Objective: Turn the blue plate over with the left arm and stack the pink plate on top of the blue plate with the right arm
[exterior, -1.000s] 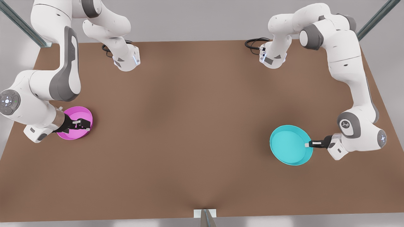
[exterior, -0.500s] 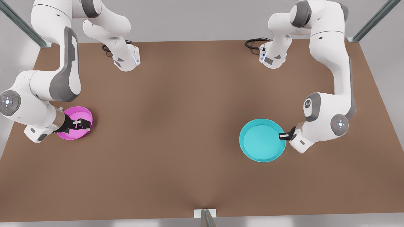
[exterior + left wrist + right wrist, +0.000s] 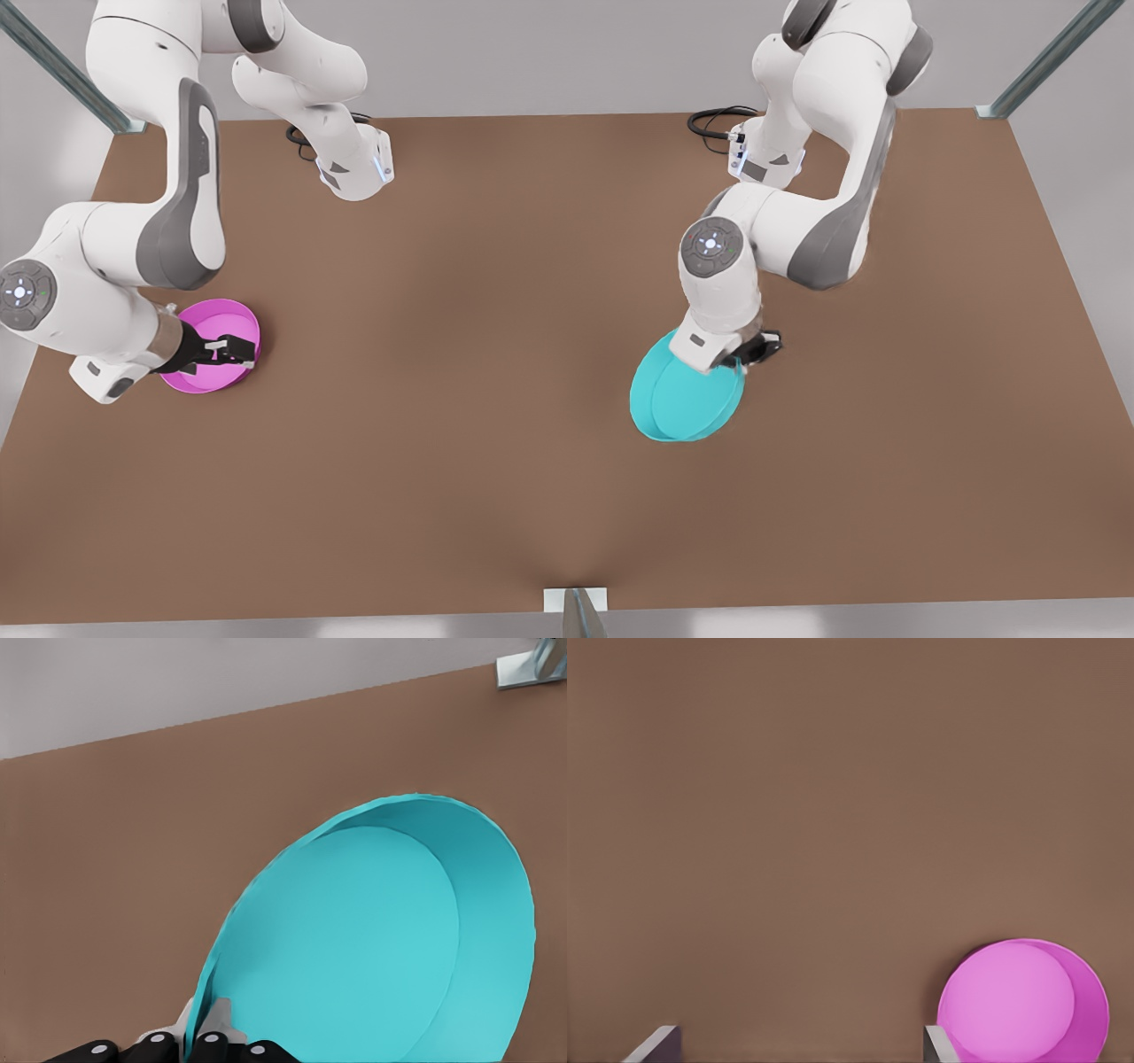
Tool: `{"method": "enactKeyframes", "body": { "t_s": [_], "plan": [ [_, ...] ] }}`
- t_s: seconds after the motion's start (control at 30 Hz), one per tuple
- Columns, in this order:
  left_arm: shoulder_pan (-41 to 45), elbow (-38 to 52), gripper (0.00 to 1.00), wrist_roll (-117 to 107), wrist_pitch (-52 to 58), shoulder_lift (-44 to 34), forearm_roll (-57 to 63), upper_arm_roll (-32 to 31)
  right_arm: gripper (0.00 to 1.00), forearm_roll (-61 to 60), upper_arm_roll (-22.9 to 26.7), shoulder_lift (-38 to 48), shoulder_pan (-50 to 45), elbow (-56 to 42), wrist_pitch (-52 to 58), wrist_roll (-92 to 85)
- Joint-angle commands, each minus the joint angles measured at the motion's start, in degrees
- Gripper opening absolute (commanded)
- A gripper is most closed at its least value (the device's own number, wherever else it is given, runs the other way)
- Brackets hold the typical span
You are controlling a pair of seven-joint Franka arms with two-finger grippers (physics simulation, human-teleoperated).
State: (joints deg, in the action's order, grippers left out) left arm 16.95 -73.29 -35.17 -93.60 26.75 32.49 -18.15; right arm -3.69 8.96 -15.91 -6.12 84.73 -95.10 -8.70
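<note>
Clamped on the rim of the tilted blue plate [image 3: 682, 403], the left gripper [image 3: 751, 348] holds it over the brown table [image 3: 496, 354] right of centre in the front view, while the right gripper [image 3: 232, 351], fingers apart, hovers over the pink plate [image 3: 205, 377] lying flat at the front view's left.

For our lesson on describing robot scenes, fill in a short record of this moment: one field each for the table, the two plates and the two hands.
table: brown table, plates apart on it
blue plate: blue plate towards the front view's right, tilted, held by its rim
pink plate: pink plate at the front view's left, lying flat, rim up
left hand: left hand shut on the blue plate's rim
right hand: right hand above the pink plate, fingers open, not gripping it
task stage: flip under way; stacking not yet begun
</note>
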Motion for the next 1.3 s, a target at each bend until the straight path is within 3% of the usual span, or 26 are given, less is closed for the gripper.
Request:
{"method": "enactKeyframes", "body": {
  "t_s": [0.0, 0.33, 0.5, 0.7, 0.93, 1.27],
  "plan": [
    [0.28, -0.01, 0.21, -0.17, -0.09, -0.11, 7.15, 0.05, 1.0, 0.0, 0.0, 0.0, -0.04, 0.0, 0.0, 0.0],
    [19.0, -0.1, 0.21, -14.67, 8.52, 3.22, 37.91, 0.05, 1.0, -0.09, 0.0, -0.35, 0.05, 0.0, 0.0, -0.09],
    [28.31, -0.1, 0.21, -23.28, 16.77, 10.86, 56.36, 0.05, 1.0, -0.53, 0.09, -0.61, 0.05, 0.0, 0.0, 0.0],
    [38.24, 8.52, 0.21, -26.8, 27.94, 27.92, 75.09, 0.57, 1.0, -0.53, 0.09, -1.23, 0.05, 0.0, 0.0, 0.0],
    [41.85, 9.75, 0.21, -26.8, 29.79, 36.8, 78.08, 1.54, 1.0, -0.97, 0.09, -1.32, 0.05, 0.09, 0.0, 0.0],
    [44.57, 13.17, 0.21, -26.8, 29.62, 43.65, 76.5, -0.74, 1.0, -1.41, 0.09, -1.49, 0.49, 0.0, 0.0, 0.0]
  ]
}}
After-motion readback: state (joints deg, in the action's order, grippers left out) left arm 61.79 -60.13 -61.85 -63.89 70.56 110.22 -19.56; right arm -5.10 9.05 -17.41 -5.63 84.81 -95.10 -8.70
